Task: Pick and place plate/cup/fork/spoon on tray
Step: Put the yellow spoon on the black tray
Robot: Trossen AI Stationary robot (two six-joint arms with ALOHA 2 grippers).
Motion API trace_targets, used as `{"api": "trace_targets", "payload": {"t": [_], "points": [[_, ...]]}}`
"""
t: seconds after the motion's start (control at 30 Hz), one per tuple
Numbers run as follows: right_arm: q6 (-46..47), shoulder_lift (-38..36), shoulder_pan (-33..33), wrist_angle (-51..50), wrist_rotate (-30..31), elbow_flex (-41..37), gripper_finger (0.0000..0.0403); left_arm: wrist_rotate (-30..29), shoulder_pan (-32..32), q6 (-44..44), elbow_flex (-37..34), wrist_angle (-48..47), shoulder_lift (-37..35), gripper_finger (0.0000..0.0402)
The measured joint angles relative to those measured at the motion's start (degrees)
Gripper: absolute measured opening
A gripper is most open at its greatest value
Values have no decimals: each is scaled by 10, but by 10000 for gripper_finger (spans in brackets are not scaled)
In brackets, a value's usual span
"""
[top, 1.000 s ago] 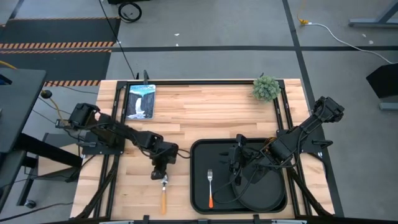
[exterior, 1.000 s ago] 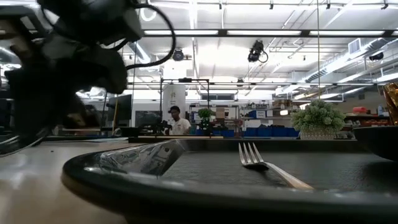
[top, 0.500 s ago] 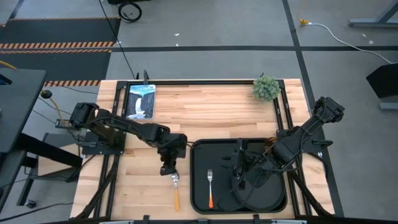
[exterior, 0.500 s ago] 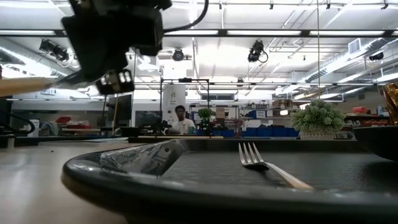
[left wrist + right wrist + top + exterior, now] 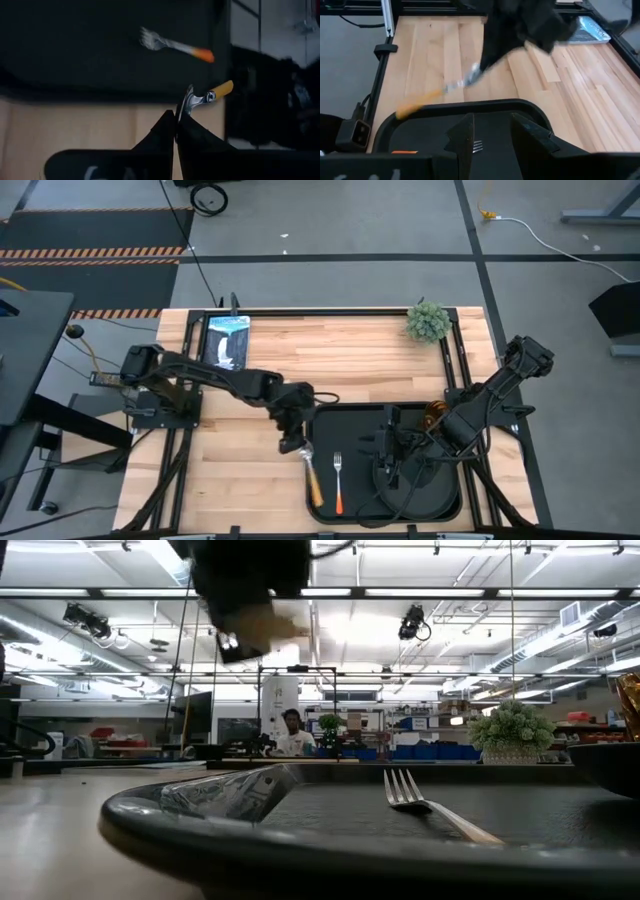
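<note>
My left gripper (image 5: 295,445) is shut on the spoon (image 5: 312,478), which has a silver bowl and a yellow-orange handle, above the left rim of the black tray (image 5: 345,418). The fork (image 5: 338,480), with a red-orange handle, lies flat on the tray's left part. The round black plate (image 5: 436,498) lies on the tray's right part, partly under my right arm. My right gripper (image 5: 495,137) is open and empty above the tray's middle. The amber cup (image 5: 434,418) shows beside my right arm at the tray's far right. My left gripper pinches the spoon's bowl end (image 5: 187,101) between its two shut fingers, coming from above and pointing down. The spoon is lifted clear. Its handle (image 5: 220,89) sticks out past the fingers toward the table's near edge, slanting a little down over the tray's left rim.
A small green plant (image 5: 427,321) stands at the far right of the table. A picture card (image 5: 226,342) lies at the far left. Bare wood lies left of the tray and beyond it. A person shows in the room behind (image 5: 291,733).
My left gripper has risen and gone toward the table's right edge, from the wood left of the tray to above the tray's left rim. The spoon has gone with it, lifted clear of the table, its handle still pointing toward the near edge.
</note>
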Motion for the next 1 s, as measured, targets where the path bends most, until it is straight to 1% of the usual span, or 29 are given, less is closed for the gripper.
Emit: {"api": "trace_targets", "payload": {"t": [0.13, 0.2, 0.3, 0.47, 0.53, 0.7, 1.0], "points": [[-1, 0, 1, -1, 8, 0, 134, -20, 3, -10, 13, 32, 45, 9], [-2, 0, 1, 0, 8, 0, 134, -20, 4, -10, 30, 45, 66, 9], [-1, 0, 2, -2, 7, 0, 134, -19, 4, 3, 65, 27, 100, 9], [1, 0, 4, 1, 7, -1, 134, -7, 3, 50, 127, -47, 154, 9], [2, 0, 5, 0, 8, -1, 134, -3, 3, 61, 142, -53, 173, 9], [4, 0, 7, 2, 8, -1, 134, 7, 4, 74, 162, -58, 194, 9], [4, 0, 7, 5, 8, -1, 134, 26, 2, 92, 163, -74, 195, 10]]}}
